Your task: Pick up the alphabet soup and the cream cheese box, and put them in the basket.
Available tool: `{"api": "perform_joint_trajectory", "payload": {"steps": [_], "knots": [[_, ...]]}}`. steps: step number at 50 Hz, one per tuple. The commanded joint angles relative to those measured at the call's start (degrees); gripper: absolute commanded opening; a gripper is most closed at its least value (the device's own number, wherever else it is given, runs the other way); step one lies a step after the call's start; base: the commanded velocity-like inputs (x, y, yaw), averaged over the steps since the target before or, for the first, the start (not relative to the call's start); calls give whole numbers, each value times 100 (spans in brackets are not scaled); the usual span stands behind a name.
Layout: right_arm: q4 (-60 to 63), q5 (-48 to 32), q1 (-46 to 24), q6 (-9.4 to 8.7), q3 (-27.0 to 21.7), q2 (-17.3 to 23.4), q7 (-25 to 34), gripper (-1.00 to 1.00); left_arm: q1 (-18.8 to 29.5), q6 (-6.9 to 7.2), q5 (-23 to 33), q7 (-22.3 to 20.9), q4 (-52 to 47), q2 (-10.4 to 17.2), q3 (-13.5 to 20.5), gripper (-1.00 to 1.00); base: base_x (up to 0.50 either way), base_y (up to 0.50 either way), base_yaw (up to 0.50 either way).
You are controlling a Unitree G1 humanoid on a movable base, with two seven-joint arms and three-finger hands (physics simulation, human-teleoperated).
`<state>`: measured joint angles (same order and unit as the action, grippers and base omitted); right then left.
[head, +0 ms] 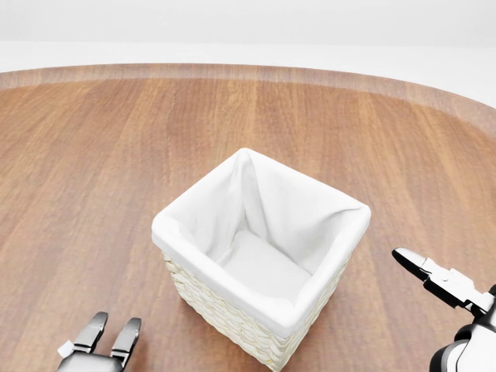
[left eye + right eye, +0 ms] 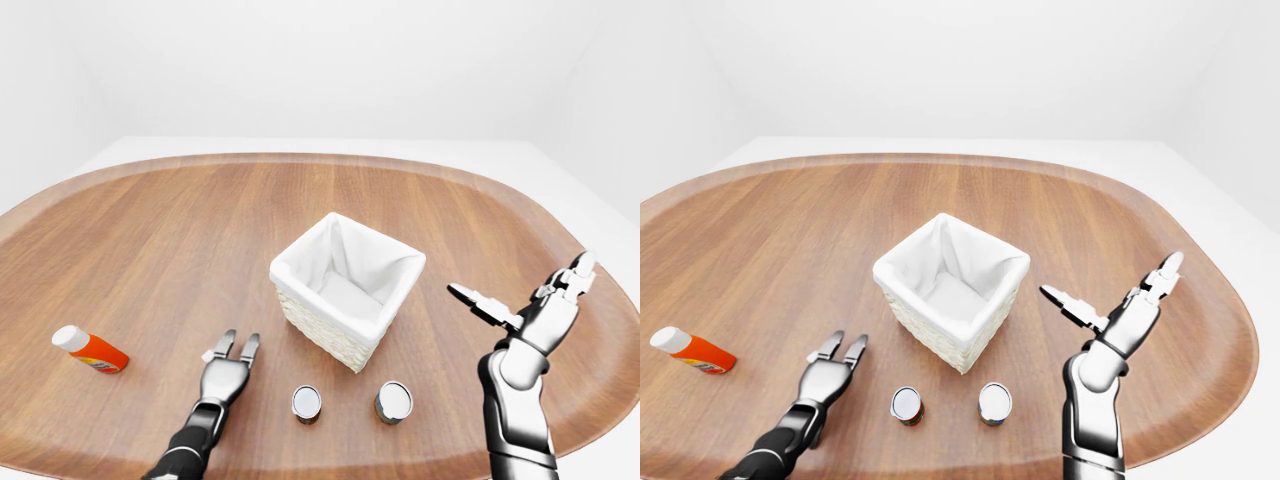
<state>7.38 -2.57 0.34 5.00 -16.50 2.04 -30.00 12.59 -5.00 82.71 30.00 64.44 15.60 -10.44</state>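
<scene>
- Cans: two small cans stand on the table (image 2: pixel 130 220), both just past the left hand's (image 2: pixel 228 372) fingertips (image 2: pixel 250 345) toward the right. One can (image 2: pixel 306 402) is nearer those fingers, the other can (image 2: pixel 393 400) sits further right. One is probably the soup, but the labels are too small to read.
- Cream cheese box: I cannot find it in any view.
- Feel: a can is hard and round, likely a bit heavy and smooth, so it may slip. Grab it round the middle of its side, not by the shiny top.
- Left hand: low by the table, fingers spread open, holding nothing.
- Right hand (image 2: pixel 1120 310): lifted up to the right of the basket (image 1: pixel 256 302), fingers spread wide, holding nothing.
- Basket: it sits just above the cans, beyond the left fingertips and to their right. Its cloth lining is soft and the top is open, with nothing inside.
- Room: plenty of bare wood around both hands. The cans are close to the table's near edge, so a bump could roll one off.
- Bottle (image 2: pixel 90 350): an orange one lies far to the left of the left fingers, out of the way.
</scene>
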Motion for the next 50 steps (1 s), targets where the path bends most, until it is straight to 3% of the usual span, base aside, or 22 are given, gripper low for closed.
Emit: {"api": "perform_joint_trajectory", "payload": {"steps": [1, 5, 6, 7, 8, 9, 22, 39, 45, 50], "knots": [[-11, -1, 1, 0, -2, -1, 0, 100, -258, 0, -5, 0, 1147, -98, -246, 100, 0, 0, 0], [1, -4, 5, 0, 0, -3, 0, 100, -236, 0, -18, 0, 1304, -127, -277, 100, 0, 0, 0], [3, -4, 1, 0, 0, -1, 0, 100, -238, 0, -30, 0, 1340, -121, -273, 56, 0, 0, 0], [6, -5, -1, 0, 0, -1, 0, 100, -240, 0, -34, 0, 1348, -114, -272, -19, 0, 0, 0], [20, -6, 0, 0, 2, -3, 0, 100, -239, 0, -33, 0, 1360, -107, -273, -80, 0, 0, 0], [7, -6, -4, 0, 3, -3, 0, 100, -237, 0, -43, 0, 1377, -91, -264, -100, 0, 0, 0], [22, -6, -7, 0, 7, 3, 0, 100, -257, 0, -14, 0, 1403, -50, -259, -100, 0, 0, 0], [-35, -12, -14, 0, 7, 3, 0, 100, -401, 0, -77, 0, 793, 254, -173, -100, 0, 0, 0], [-10, -6, -6, 0, 8, 2, 0, 100, -627, 0, -91, 0, 273, 325, -89, -100, 0, 0, 0], [26, -5, -6, 0, 7, -2, 0, 100, -1120, 0, -161, 0, -875, 460, 105, -100, 0, 0, 0]]}}
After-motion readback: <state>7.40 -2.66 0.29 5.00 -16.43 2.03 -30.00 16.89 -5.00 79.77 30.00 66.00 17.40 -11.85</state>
